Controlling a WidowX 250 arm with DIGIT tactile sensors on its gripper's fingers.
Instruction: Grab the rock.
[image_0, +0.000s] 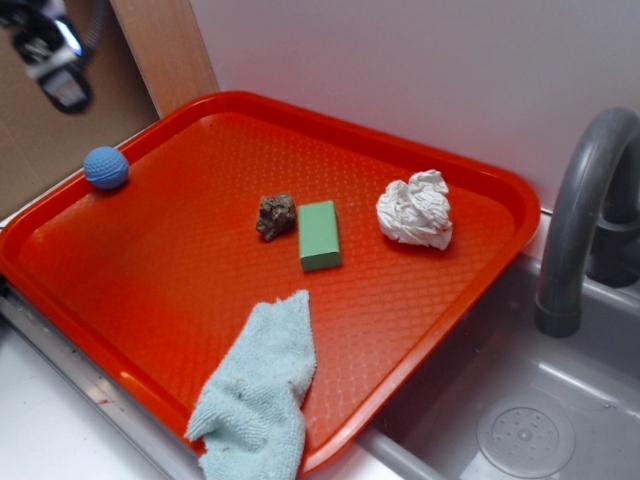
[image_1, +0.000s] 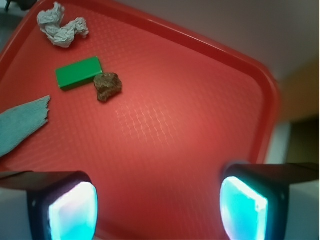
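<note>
1. Five loose items are sitting on the red tray (image_0: 120, 300) in the exterior view: the rock (image_0: 276, 215), a green block (image_0: 319, 235), a crumpled white paper wad (image_0: 416, 209), a blue knitted ball (image_0: 105, 167) and a pale blue cloth (image_0: 258, 385).
2. The rock is lying near the tray's centre, just beside the block's left edge.
3. The ball is resting at the tray's far-left rim; the cloth is draping over the near rim.
4. The claw (image_0: 55, 60) is hanging blurred in the upper-left corner, well apart from the rock. A grey faucet (image_0: 585, 200) is standing over a sink (image_0: 525, 420) at right.
5. Turning to the wrist view, the claw (image_1: 157, 202) is standing open, its two fingers (image_1: 72, 210) spread wide and holding nothing.
6. The rock (image_1: 107, 86) is showing up-left of the claw, touching or nearly touching the block (image_1: 78, 73); the wad (image_1: 61, 26) and cloth (image_1: 22, 122) are lying further left.
</note>
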